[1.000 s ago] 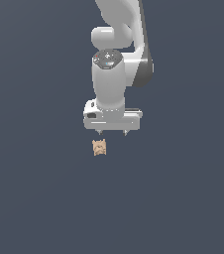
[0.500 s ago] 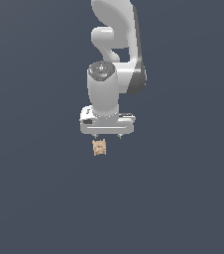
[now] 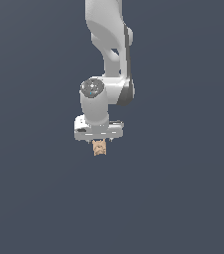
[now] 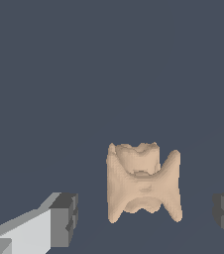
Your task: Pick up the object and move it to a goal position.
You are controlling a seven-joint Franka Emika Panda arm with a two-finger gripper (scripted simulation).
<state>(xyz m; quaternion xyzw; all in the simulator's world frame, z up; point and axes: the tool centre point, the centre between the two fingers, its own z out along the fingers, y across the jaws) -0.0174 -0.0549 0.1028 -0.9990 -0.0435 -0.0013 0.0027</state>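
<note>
The step in hand looks like the approach before the grasp. The gripper (image 3: 100, 140) hangs right over the object (image 3: 99, 148), a small tan lump lying on the flat grey ground (image 3: 183, 198). In the wrist view the jaws are spread wide, one dark pad (image 4: 64, 219) on each side of the object (image 4: 142, 182) (neither pad touching it). The next move, as I judge it, calls for a short straight drop, then a squeeze across its narrow middle.
</note>
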